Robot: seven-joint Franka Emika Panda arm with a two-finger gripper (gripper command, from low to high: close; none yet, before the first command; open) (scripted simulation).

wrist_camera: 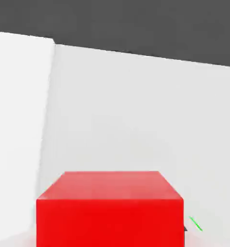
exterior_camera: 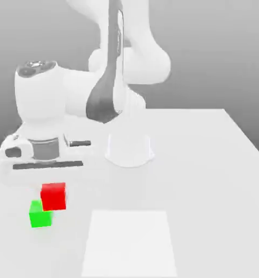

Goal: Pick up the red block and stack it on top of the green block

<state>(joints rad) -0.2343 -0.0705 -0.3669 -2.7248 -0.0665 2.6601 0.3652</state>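
Clearly the tool (exterior_camera: 51, 179) pinches the red block (exterior_camera: 54, 196), which overlaps the green block (exterior_camera: 40, 214); released off-centre, it could tip onto the surface (exterior_camera: 207, 163).

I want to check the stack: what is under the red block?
The green block lies partly beneath the red block, offset toward the exterior view's left. Whether they touch cannot be seen.

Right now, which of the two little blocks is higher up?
The red block. In the exterior view it sits up and right of the green block, overlapping its upper corner; the green one looks lower.
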